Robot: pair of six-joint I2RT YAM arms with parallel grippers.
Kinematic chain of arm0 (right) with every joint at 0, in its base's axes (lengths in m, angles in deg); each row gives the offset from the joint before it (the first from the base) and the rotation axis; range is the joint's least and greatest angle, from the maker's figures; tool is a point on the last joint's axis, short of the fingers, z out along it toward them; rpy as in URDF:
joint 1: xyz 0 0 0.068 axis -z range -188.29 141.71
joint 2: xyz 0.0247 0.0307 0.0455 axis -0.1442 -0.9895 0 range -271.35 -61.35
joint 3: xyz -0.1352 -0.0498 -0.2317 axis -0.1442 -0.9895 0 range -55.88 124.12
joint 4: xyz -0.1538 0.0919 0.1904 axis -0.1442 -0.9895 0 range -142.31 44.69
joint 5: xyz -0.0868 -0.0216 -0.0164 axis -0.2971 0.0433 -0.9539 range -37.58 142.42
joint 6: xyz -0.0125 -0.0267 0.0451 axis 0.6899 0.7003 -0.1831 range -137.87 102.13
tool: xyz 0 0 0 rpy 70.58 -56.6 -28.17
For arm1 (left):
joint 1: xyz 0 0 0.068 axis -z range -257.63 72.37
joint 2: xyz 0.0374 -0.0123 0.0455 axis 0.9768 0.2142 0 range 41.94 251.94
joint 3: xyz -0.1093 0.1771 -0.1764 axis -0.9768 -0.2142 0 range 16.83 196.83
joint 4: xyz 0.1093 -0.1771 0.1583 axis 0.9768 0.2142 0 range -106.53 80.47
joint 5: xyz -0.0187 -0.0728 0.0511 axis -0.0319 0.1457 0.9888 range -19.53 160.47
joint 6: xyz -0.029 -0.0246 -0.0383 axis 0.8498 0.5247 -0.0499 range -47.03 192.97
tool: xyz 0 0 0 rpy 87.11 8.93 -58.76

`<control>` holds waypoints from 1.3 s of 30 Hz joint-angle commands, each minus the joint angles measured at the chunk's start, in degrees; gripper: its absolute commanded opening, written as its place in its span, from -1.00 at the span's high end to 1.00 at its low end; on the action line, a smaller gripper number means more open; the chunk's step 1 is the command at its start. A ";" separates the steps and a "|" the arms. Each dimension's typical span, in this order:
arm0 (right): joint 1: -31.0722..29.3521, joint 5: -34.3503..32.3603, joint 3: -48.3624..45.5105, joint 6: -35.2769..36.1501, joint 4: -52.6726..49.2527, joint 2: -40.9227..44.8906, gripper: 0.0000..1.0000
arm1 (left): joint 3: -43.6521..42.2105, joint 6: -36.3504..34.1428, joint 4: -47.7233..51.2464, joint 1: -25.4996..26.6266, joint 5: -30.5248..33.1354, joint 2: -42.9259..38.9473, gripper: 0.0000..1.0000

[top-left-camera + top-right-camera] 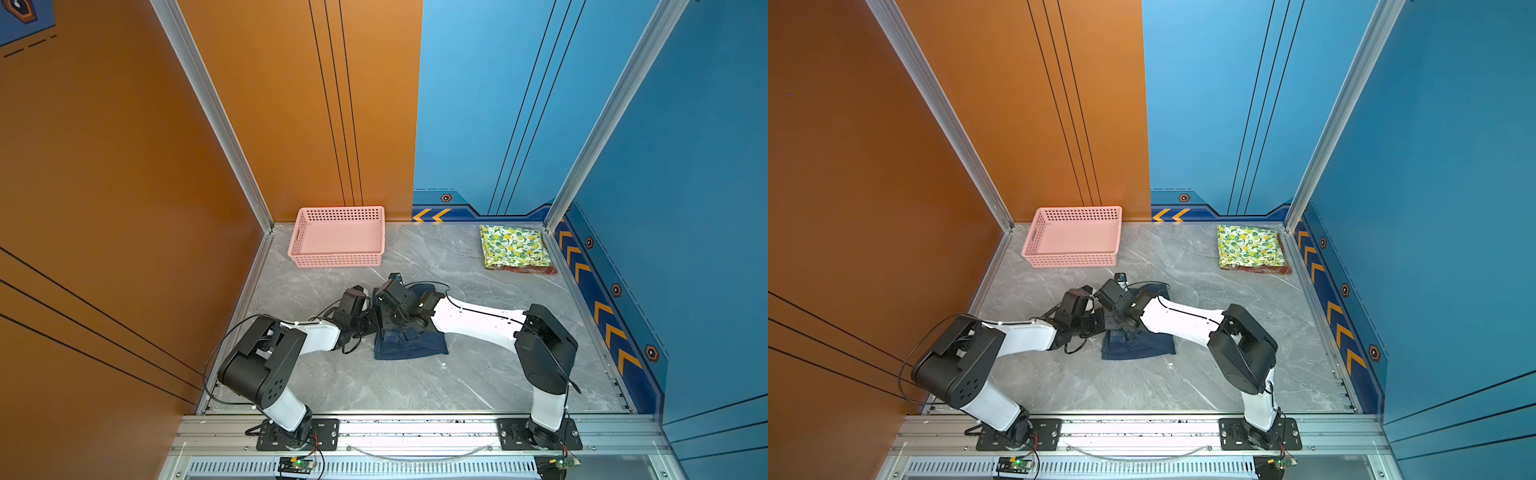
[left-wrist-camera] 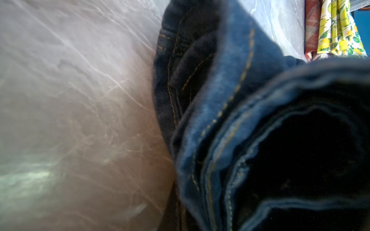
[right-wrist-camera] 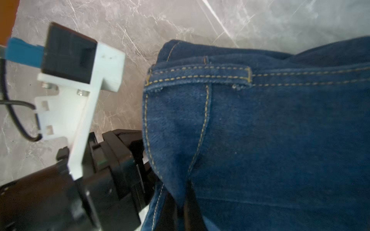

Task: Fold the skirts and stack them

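Note:
The dark blue denim skirt (image 1: 415,349) (image 1: 1140,349) lies mid-table, largely under both wrists. My left gripper (image 1: 380,326) (image 1: 1106,324) is shut on its left edge; in the left wrist view bunched denim (image 2: 230,90) fills the space in front of the jaws. My right gripper (image 1: 401,326) (image 1: 1127,326) (image 3: 186,212) is shut on a pinched fold of denim (image 3: 260,130) close beside the left gripper (image 3: 128,160). At the back right the folded lemon-print skirt (image 1: 513,245) (image 1: 1250,245) (image 2: 338,30) lies on the rust-red plaid skirt (image 1: 528,270) (image 1: 1264,270) (image 2: 311,26).
A pink perforated basket (image 1: 336,259) (image 1: 1071,259) stands at the back left against the orange wall. Walls close in the grey marble table (image 1: 478,374) on three sides. Both arms cross toward the middle, wrists nearly touching.

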 commanded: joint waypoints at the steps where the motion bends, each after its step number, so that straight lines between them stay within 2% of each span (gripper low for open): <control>1: 0.79 6.85 -2.04 -3.46 6.26 -1.48 0.47 | -1.93 -0.29 1.97 0.04 -0.60 0.44 1.00; 5: 1.73 6.71 -2.83 -2.03 6.35 0.53 -0.18 | -2.60 -0.95 4.14 -1.22 -0.40 -2.69 1.00; 7: 2.38 6.60 -3.87 -1.25 6.66 2.33 -0.35 | -2.34 -1.80 6.42 -2.03 -0.03 -4.80 1.00; 9: 3.08 6.38 -5.15 -0.58 6.96 4.64 -0.45 | -1.92 -2.73 8.97 -2.97 0.33 -7.48 0.89; 13: 4.75 4.96 -8.43 0.77 7.38 10.57 -0.51 | 0.38 -5.72 16.95 -4.78 2.64 -14.15 0.24; 16: 6.53 3.78 -11.22 1.40 7.46 14.99 -0.54 | 2.07 -6.75 21.61 -5.48 5.29 -19.03 0.01; 19: 9.09 2.65 -14.66 1.60 7.53 19.14 -0.56 | 3.54 -6.64 23.58 -4.24 7.17 -22.50 -0.03; 24: 14.16 2.38 -20.45 1.53 8.13 24.62 -0.60 | 8.52 -8.60 27.11 3.13 12.55 -24.31 -0.04; 28: 18.67 2.49 -24.37 1.11 8.81 27.64 -0.60 | 12.83 -11.09 27.26 11.25 15.76 -21.49 -0.03; 31: 20.62 3.15 -26.51 0.97 9.59 29.19 -0.60 | 16.02 -12.71 27.21 15.26 16.46 -16.30 -0.03; 34: 21.58 3.47 -27.62 1.24 9.54 29.79 -0.60 | 18.15 -13.21 26.17 15.81 14.29 -10.44 -0.05; 39: 21.48 2.73 -28.27 2.26 8.69 30.02 -0.60 | 16.51 -11.58 20.87 10.53 8.79 -3.15 -0.03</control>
